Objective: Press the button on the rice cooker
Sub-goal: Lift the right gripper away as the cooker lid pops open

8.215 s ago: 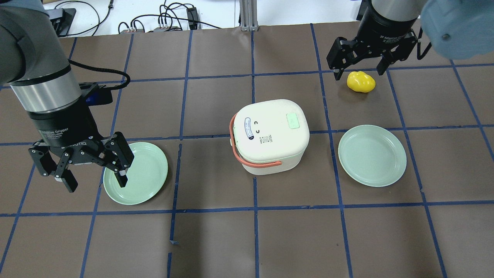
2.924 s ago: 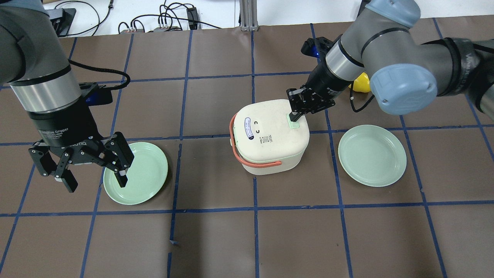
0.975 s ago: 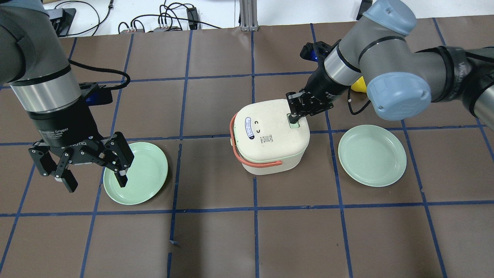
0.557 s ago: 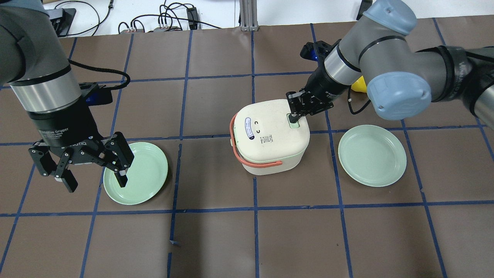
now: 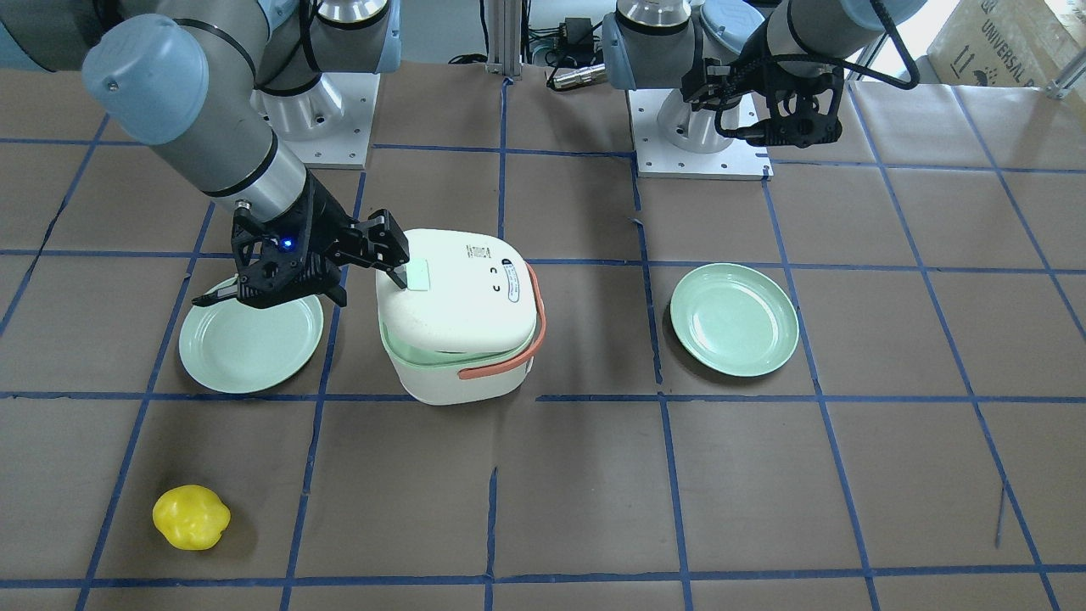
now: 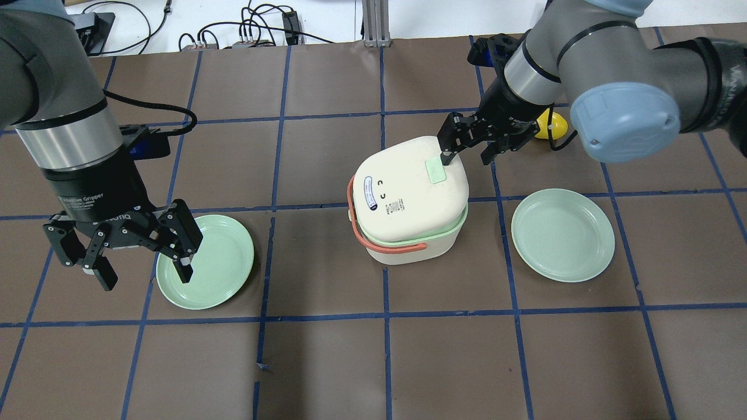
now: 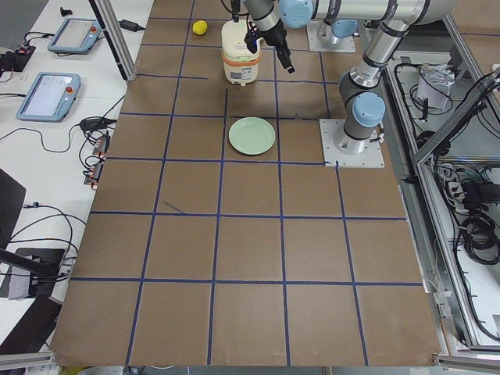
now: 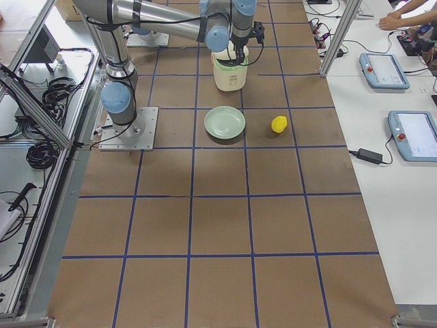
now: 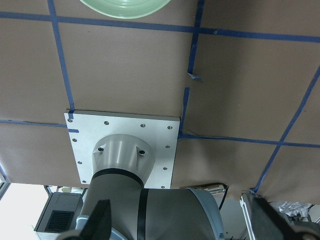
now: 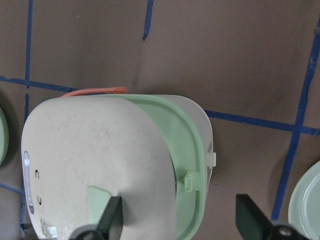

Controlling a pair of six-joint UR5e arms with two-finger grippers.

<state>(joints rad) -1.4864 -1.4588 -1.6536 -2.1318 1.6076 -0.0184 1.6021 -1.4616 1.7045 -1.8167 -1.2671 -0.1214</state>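
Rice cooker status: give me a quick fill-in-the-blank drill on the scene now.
The rice cooker lid is ___, baring a green rim.
The open right gripper has a finger beside the lid's ___.
___ green plates flank the cooker.
The open left gripper holds ___.
Missing: open; button; two; nothing.

The worktop [image 6: 327, 361] is brown, crossed by a grid of blue tape lines. The cooker [image 6: 408, 198] is cream-white and faintly speckled, with a pale green band under its lid, a coral handle [image 6: 391, 248] and a mint button [image 6: 435, 172]. The left plate [image 6: 207, 262] and right plate [image 6: 563, 235] are mint green. The fruit [image 5: 191, 517] is bright yellow. The left claw [image 6: 146, 277] and right claw [image 6: 467, 158] are black.
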